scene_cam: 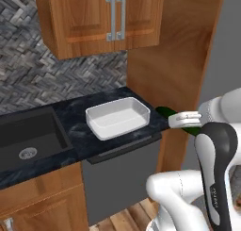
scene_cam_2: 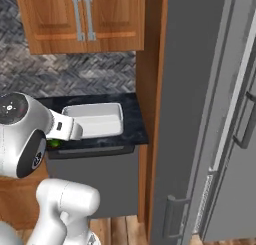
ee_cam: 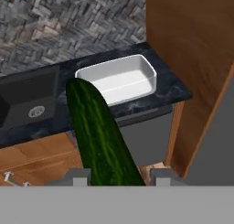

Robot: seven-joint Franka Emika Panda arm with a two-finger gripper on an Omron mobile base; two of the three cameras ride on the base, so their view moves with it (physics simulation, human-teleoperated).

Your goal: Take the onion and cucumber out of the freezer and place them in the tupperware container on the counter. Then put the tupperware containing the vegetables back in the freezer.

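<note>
Carrying the cucumber (ee_cam: 103, 136): dark green, long, clamped between the two fingers of my end effector (scene_cam: 187, 119), its free end projecting straight ahead of me toward the table.

Item, tupperware container (scene_cam: 118, 117): white, shallow, rimmed, nothing in it that I can see; ahead of and below my end effector, resting on the table (scene_cam: 70, 114) near its edge. The cucumber's tip has not yet reached its near rim.

Item, onion: not located from here.

Item, sink (scene_cam: 28, 138): dark basin set in the table, beside the container and off to one side of my end effector.

Item, wooden side panel (ee_cam: 192, 58): tall, close beside my end effector on the side opposite the sink.

Item, freezer (scene_cam_2: 200, 114): grey door leaf standing further out on that same side.

Handling note, by my judgement: advance until the whole cucumber is over the container's floor, keeping away from the wooden panel; lower it, bring it roughly level so it lies along the container's long side, then part the fingers close to the floor so it does not roll or bounce over the rim. Leave room for the onion.
</note>
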